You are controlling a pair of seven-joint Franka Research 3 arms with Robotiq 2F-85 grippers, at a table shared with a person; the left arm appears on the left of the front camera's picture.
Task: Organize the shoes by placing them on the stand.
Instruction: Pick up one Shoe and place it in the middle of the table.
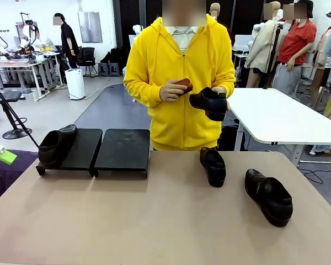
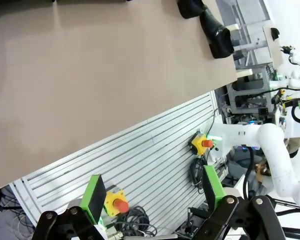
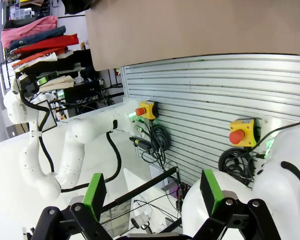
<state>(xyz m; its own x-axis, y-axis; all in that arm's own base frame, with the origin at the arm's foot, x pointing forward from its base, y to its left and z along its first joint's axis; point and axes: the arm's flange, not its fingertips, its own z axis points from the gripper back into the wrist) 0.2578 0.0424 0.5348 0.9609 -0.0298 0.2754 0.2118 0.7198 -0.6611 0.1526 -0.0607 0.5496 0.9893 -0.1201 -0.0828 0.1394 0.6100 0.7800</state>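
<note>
Front view, stand: we see the stand [image 1: 121,150] at the far left of the counter [image 1: 127,221], two flat black sections side by side, the right one bare.
Front view, placed shoe: one shoe [image 1: 56,144] sits on the left section, toward its outer edge.
Front view, loose shoes: a second shoe [image 1: 213,165] and a third shoe [image 1: 268,196] lie on the counter right of the middle, apart from each other and well apart from the stand.
Front view, held shoe: the person [image 1: 179,66] holds the fourth shoe [image 1: 209,102] at chest height in one hand and a small brown thing [image 1: 183,84] in the other; we cannot tell what it is.
Left wrist view, left hand: the left hand [image 2: 154,192] is spread wide and empty, off the counter's near edge, with two shoes at the far corner.
Right wrist view, right hand: the right hand [image 3: 152,192] is released too, gripping nothing, below the counter's edge.
Handling: we judge the shoes fairly light, stiff at sole and heel, softer over the top. The glossy leather will likely slip in a pinch.
Where to hold: we would take the side wall at the opening near the heel, one finger inside and one outside, since the rounded toe offers little purchase.
</note>
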